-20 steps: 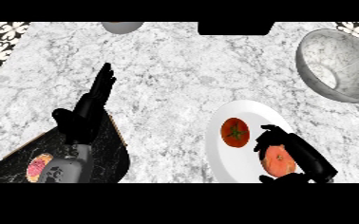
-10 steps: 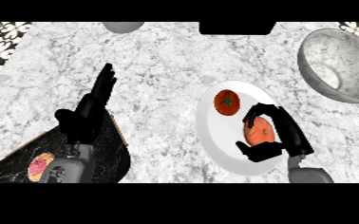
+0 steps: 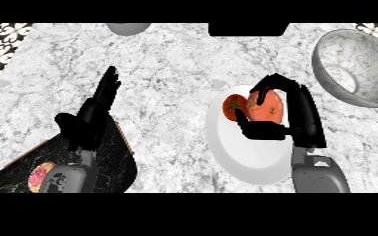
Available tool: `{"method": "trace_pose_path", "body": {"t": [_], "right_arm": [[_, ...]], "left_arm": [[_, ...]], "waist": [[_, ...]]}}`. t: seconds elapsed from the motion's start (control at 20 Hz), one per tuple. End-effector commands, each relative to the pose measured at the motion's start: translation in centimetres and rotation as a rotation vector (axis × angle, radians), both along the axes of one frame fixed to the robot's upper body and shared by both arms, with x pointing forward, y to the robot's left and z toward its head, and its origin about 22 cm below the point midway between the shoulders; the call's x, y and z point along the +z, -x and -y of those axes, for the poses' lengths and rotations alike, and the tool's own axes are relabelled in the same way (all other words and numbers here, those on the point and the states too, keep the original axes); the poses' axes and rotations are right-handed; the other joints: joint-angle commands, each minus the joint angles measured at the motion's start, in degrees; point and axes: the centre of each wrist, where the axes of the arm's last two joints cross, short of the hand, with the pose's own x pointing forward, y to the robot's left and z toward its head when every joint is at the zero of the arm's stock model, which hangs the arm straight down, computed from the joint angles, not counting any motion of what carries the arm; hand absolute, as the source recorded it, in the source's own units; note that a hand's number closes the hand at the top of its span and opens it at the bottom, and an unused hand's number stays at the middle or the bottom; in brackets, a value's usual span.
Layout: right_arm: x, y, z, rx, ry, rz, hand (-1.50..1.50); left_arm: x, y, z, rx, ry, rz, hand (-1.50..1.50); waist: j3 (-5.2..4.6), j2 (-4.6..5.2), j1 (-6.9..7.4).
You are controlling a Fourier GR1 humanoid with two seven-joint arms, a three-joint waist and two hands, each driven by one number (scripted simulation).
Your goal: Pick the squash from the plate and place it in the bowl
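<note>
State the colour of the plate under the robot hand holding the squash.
Plain white, seen in the head view: the plate lies below the right robot hand curled round the orange squash.

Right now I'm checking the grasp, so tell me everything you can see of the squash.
The squash looks like a rounded orange-red lump with a few pale speckles on its skin. The right hand curls round it, fingers over its top and far side, thumb beneath, leaving most of it in view. It sits above the upper part of the white plate, beside a red tomato; whether it touches either cannot be told.
</note>
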Motion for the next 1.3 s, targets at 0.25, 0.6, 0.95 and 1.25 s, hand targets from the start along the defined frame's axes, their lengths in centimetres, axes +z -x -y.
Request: {"method": "trace_pose_path", "body": {"t": [0.25, 0.6, 0.95, 1.25], "right_arm": [[11.5, 1.5, -1.5, -0.196, 0.146, 0.167, 1.50], [19.2, -1.5, -0.8, -0.311, 0.160, 0.120, 1.50], [19.1, -4.4, 0.7, -0.407, 0.210, 0.088, 1.50], [20.3, -7.5, 6.0, -0.522, 0.313, 0.025, 1.50]], "left_arm": [[-0.4, -0.3, 0.1, 0.012, 0.009, 0.003, 0.00], [0.6, 0.6, 0.0, -0.008, -0.004, 0.012, 0.00], [0.6, -0.2, -0.4, 0.000, 0.005, 0.008, 0.00], [-0.1, 0.4, 0.6, -0.026, 0.006, 0.005, 0.00]], "waist": [[-0.04, -0.08, -0.22], [0.01, 0.03, 0.47], [0.03, 0.12, 0.42], [0.03, 0.25, 0.64]]}}
